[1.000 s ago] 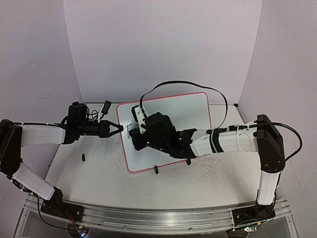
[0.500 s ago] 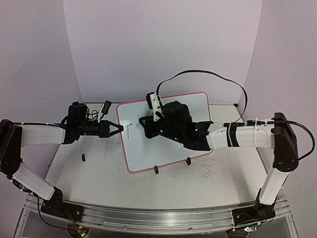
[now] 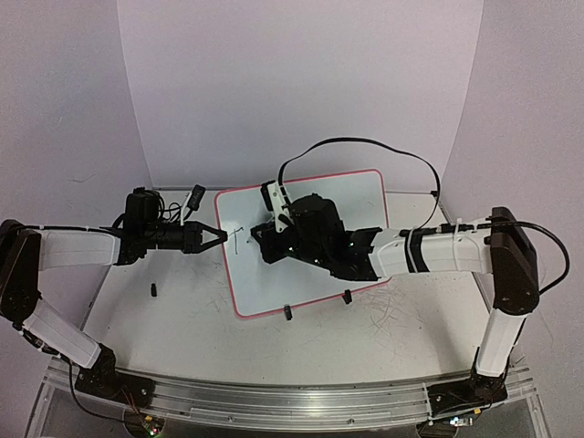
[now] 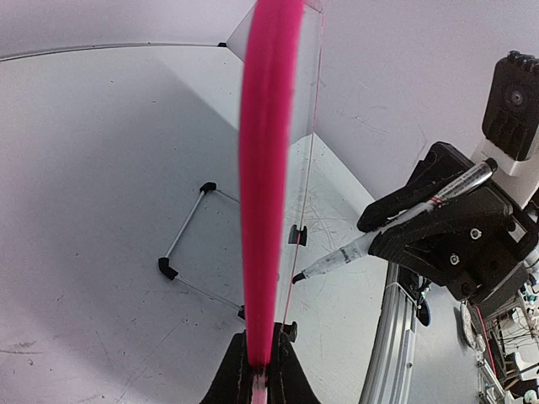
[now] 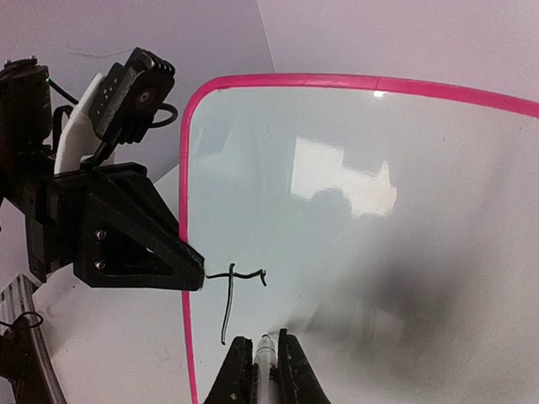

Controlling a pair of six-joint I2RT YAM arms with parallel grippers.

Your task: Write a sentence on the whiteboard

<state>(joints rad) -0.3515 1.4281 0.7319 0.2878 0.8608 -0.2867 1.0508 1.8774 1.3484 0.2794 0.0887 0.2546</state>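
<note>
My left claw [image 3: 217, 236] pinches the big white, pink-rimmed whiteboard [image 3: 351, 201] to steady it, so my right claw [image 5: 255, 366], clamped on the slim grey marker [image 4: 383, 233], can write on past the black T [image 5: 229, 303].

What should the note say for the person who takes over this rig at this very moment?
Left gripper: shut on the left rim of the whiteboard, steadying it.
Right gripper: shut on a marker. Its tip points at the board just right of the writing; whether it touches cannot be told.
Whiteboard: stands propped on the table, between the two arms.
Done: one T-shaped stroke near the left rim.
Left: the rest of the sentence, written to the right of that stroke.
</note>
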